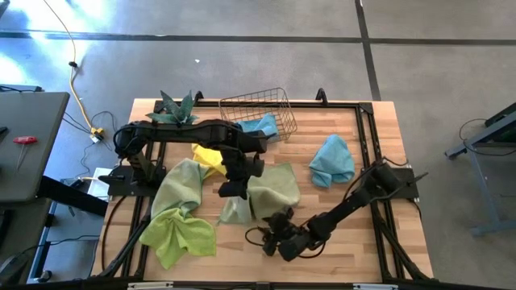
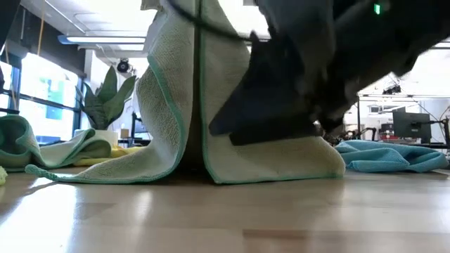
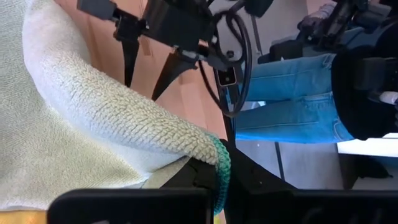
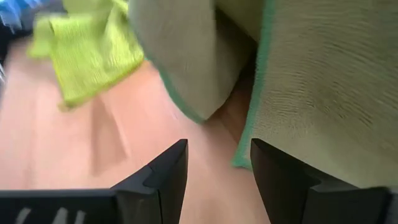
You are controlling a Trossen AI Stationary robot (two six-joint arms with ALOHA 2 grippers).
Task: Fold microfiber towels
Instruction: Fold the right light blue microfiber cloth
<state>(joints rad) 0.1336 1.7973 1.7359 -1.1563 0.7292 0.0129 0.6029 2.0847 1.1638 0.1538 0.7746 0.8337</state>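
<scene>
Near the table's (image 1: 403, 161) middle: pale sage towel (image 1: 270, 189), lifted by left gripper (image 1: 230, 190), clamped on its teal hem. Soft, light, drapes limp. Right gripper (image 4: 217, 171) spread, empty, just beside hanging corner; hem looks best hold.

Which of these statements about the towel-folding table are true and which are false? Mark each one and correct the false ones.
1. The left gripper is shut on the pale sage towel. True.
2. The right gripper is clamped on the lime green towel. False: it is open over bare wood, holding nothing.
3. A light blue towel lies on the table outside the wire basket. True.
4. The wire basket is empty. False: another blue towel lies in it.
5. The yellow towel lies by the left arm. True.
</scene>
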